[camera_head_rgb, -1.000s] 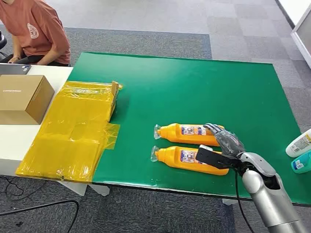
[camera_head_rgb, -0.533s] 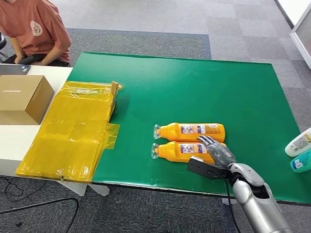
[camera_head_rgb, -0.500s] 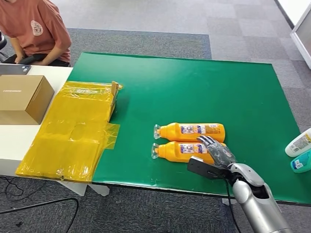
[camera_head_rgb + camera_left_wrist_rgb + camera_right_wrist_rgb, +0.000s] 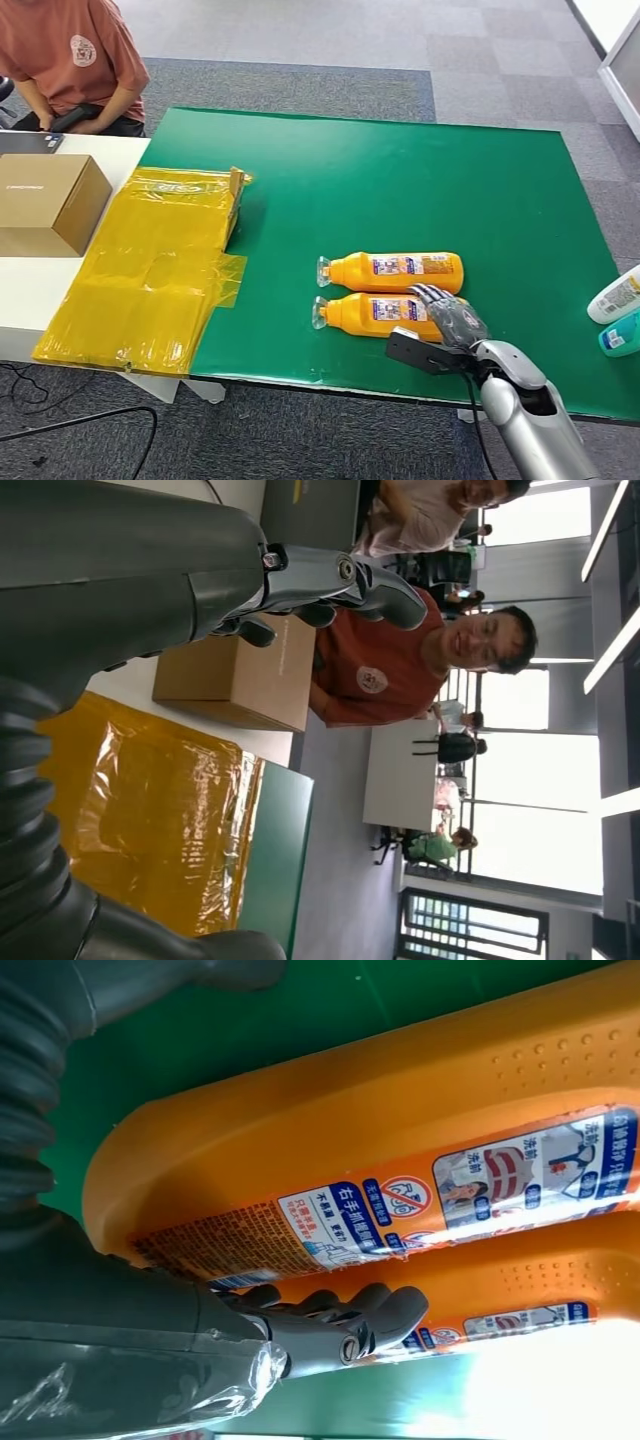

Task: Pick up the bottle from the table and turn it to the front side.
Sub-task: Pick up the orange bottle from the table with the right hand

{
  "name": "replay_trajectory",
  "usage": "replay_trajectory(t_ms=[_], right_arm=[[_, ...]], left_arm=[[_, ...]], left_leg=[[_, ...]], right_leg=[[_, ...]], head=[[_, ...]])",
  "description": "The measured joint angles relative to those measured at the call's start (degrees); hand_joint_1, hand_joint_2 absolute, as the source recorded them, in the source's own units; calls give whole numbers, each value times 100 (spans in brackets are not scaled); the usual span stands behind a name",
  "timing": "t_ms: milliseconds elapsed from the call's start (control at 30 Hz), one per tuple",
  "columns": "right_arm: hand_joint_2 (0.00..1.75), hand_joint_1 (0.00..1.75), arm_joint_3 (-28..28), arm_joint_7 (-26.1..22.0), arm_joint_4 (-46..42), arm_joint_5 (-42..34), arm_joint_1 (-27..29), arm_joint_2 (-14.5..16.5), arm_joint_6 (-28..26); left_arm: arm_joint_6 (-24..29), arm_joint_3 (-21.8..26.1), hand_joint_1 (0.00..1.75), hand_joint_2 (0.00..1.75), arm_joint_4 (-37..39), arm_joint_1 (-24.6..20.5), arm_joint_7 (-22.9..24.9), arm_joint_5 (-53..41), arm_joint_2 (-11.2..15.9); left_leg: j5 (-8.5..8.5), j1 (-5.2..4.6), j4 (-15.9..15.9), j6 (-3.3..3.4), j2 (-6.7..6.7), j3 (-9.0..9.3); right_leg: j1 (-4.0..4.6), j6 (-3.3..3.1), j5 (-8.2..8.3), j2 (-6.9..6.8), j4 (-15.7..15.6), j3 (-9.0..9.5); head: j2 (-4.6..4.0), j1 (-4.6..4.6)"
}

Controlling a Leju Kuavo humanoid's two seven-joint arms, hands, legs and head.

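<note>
Hiding near bottle (image 4: 370,314) base, right hand (image 4: 453,322); grip unclear

floor (image 4: 317,40): grey carpet tiles, black cable (image 4: 83,425)
windows (image 4: 528,770): bright daylight
furniture: white table (image 4: 400,775), green-topped bench (image 4: 453,180)

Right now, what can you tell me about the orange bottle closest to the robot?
The near orange bottle lies on its side on the green table, clear cap pointing toward the yellow plastic sheet. It looks like glossy plastic with a blue, white and red label facing up. A second orange bottle lies alongside it, just farther away. The right hand rests over its base end, fingers on top; a full grip isn't clear.
</note>
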Motion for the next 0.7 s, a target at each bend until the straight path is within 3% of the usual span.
replay_trajectory(t_ms=[267,467,700], right_arm=[[175,0,-30,285,-284,389,209,-209,29],[175,0,-86,523,-168,942,208,-197,-48],[175,0,-138,565,-32,1050,182,-157,-106]], left_arm=[[-41,76,0,175,6,-13,0,14,-7],[-98,56,0,175,-30,-16,27,-14,-49],[-98,31,0,175,-76,-17,33,-16,-81]], left_leg=[[-4,0,0,2,0,-1],[-3,0,0,0,1,-2],[-3,1,0,-2,1,0]], right_leg=[[-1,1,-1,1,0,-1],[0,0,-1,1,0,-3],[1,-5,-3,2,0,-3]], head=[[0,1],[0,0],[0,0]])
